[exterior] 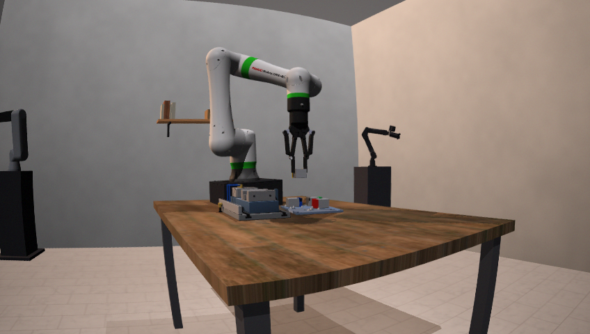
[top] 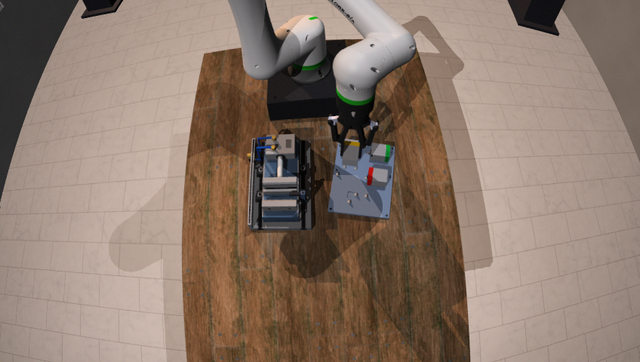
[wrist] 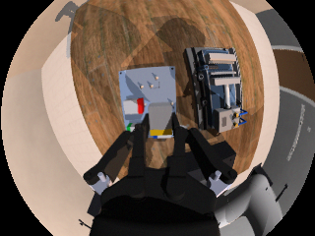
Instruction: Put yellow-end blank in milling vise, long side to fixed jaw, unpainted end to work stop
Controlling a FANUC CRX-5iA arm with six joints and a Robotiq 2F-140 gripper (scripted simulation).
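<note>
Right now the gripper (exterior: 298, 168) hangs well above the wooden table (exterior: 331, 243), its fingers pinched on the blank with the yellow end (exterior: 299, 173), which is lifted clear of everything below it. From the top view the gray block (top: 349, 154) sits between the black fingers with its yellow stripe toward the arm's base, hovering over the far left corner of the plate (top: 359, 204). Through the wrist camera the same blank (wrist: 160, 120) shows between the two fingers, yellow band at the near end, with the plate behind it.

That plate is a pale blue-gray slab lying toward the table's far edge, right of the middle. Three other blanks rest on it: one with a green end (top: 380, 152) near the plate's far right corner, one with a red end (top: 376, 176) just in front of it, toward the plate's right edge, and one with a blue end below the held blank. They lie near each other but apart. A few small pins (top: 355, 194) stand on the front half of the plate.

Left of the plate, well apart from the held blank, sits the milling vise (top: 279, 183), long axis running from the far edge toward the front. Its end block with blue hoses (top: 284, 144) is at the far end; the plain block (top: 279, 205) is nearer the front.

The arm's black base (top: 287, 105) stands at the table's far edge, behind both vise and plate.
</note>
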